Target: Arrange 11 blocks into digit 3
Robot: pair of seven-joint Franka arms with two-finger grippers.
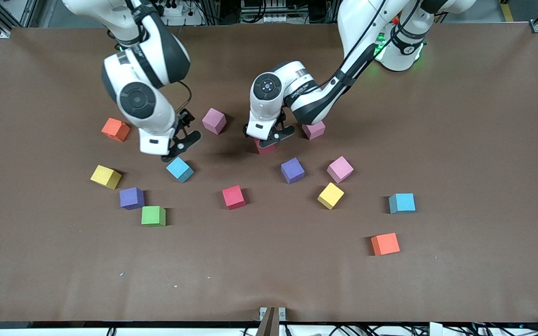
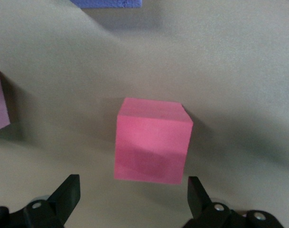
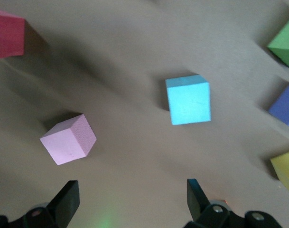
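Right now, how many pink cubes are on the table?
3: one between the two grippers, one partly under the left arm, one beside the purple cube. None seem hidden.

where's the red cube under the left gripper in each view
front view: red cube, half hidden beneath the left gripper.
left wrist view: centre of picture, just ahead of the open fingers.
right wrist view: at a corner.
shared landmark: pink cube.

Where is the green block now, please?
In the front view the green block lies on the table toward the right arm's end, beside the purple block and slightly nearer the camera.
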